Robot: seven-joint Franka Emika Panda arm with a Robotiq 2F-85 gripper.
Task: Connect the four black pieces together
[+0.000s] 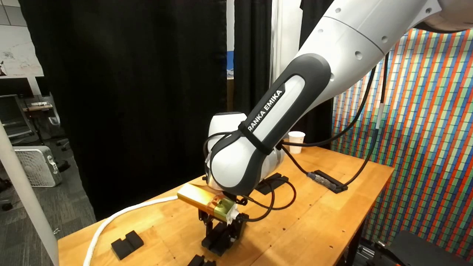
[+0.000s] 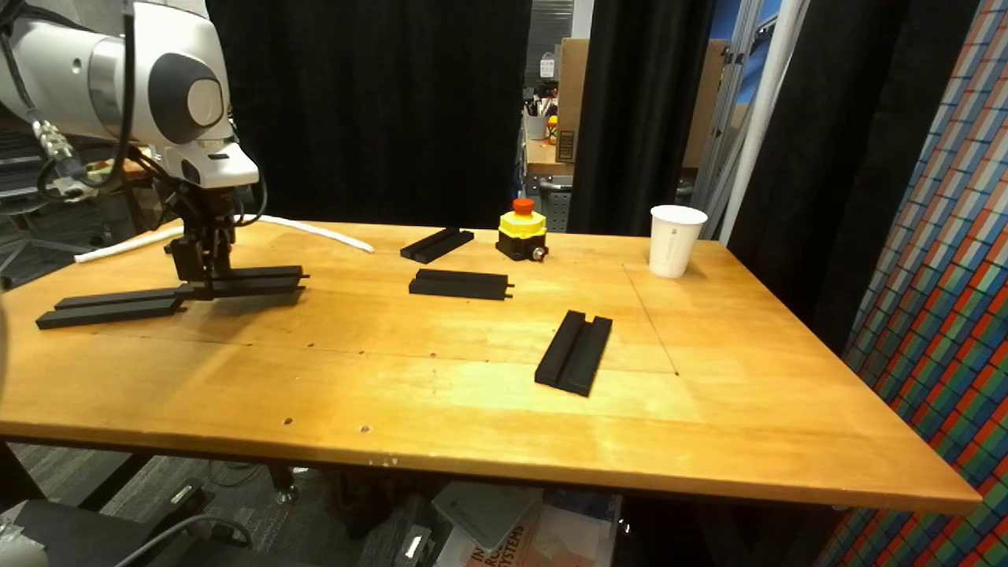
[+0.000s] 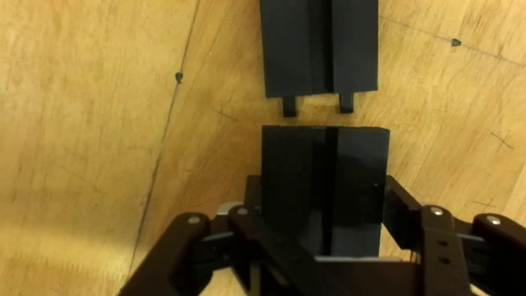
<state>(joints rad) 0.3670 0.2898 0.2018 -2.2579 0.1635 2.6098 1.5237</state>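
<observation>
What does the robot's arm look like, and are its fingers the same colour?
No! The arm is rounded and mostly white, with dark grey trim and white letters; I can read "RANKA EMIKA". A black strap crosses it, and black cables hang beside it. Lower down is a gold box. The fingers are black, with silvery screws nearby.

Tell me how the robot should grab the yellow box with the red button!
Probably squeeze the yellow box by opposite sides, coming in level, not from above. The red button sticks up on top, so coming straight down might press it. Keep clear of the silver bit near the bottom, too. The gripper holds a black bar, so that goes down first.
</observation>
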